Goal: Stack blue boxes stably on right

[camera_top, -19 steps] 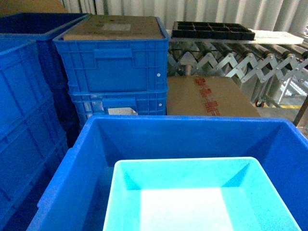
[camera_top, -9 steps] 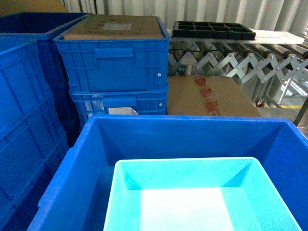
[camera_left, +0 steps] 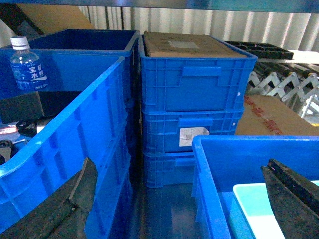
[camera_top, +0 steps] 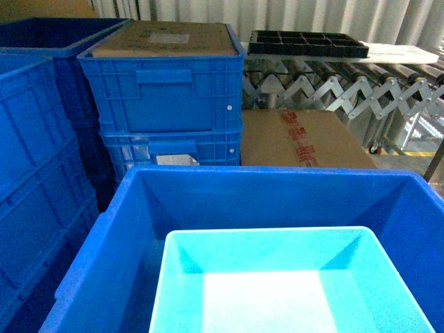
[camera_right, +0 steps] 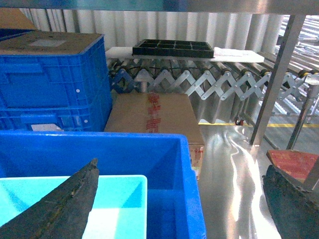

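A turquoise bin (camera_top: 277,291) sits inside the larger royal-blue crate (camera_top: 263,173), close to me at the bottom of the head view. No gripper shows in the head view. My left gripper (camera_left: 179,201) is open, its dark fingers (camera_left: 65,204) spread wide on either side of the crate's left wall (camera_left: 209,189), with the turquoise bin (camera_left: 249,204) just inside. My right gripper (camera_right: 179,209) is open too, straddling the crate's right wall (camera_right: 192,194) beside the turquoise bin (camera_right: 114,199). Neither holds anything.
Ribbed blue crates (camera_top: 163,90) topped with cardboard stack behind the royal-blue crate, and more ribbed crates (camera_top: 35,173) stand left. A cardboard box (camera_top: 298,139) lies under a roller conveyor (camera_top: 347,87) carrying a black tray (camera_top: 305,43). A water bottle (camera_left: 29,64) is far left. A metal post (camera_right: 276,79) stands right.
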`<state>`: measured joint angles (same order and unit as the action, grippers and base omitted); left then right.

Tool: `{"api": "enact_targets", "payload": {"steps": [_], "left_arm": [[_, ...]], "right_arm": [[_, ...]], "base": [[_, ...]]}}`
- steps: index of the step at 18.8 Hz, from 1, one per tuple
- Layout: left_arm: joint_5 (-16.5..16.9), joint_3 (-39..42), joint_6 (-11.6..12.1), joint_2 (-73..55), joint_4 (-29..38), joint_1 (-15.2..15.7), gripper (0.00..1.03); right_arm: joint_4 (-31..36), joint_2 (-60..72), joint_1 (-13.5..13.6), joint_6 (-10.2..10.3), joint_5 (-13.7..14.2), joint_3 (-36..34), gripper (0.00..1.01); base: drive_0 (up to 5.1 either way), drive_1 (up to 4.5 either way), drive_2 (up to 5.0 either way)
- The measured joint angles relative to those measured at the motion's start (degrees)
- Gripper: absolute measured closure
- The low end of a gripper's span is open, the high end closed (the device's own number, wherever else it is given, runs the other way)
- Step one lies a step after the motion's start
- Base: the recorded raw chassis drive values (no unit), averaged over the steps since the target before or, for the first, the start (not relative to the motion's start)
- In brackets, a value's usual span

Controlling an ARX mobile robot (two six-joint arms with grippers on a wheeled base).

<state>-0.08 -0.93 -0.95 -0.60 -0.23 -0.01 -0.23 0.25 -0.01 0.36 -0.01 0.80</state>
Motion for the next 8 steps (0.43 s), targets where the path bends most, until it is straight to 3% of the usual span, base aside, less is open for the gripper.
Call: {"api": "enact_targets", "payload": {"steps": [8], "left_arm": [[0.0, 0.0, 0.0, 0.0, 0.0, 0.0, 0.05]], "right_arm": [[0.0, 0.0, 0.0, 0.0, 0.0, 0.0, 0.03]], "base": [[0.0, 0.0, 0.0]]}}
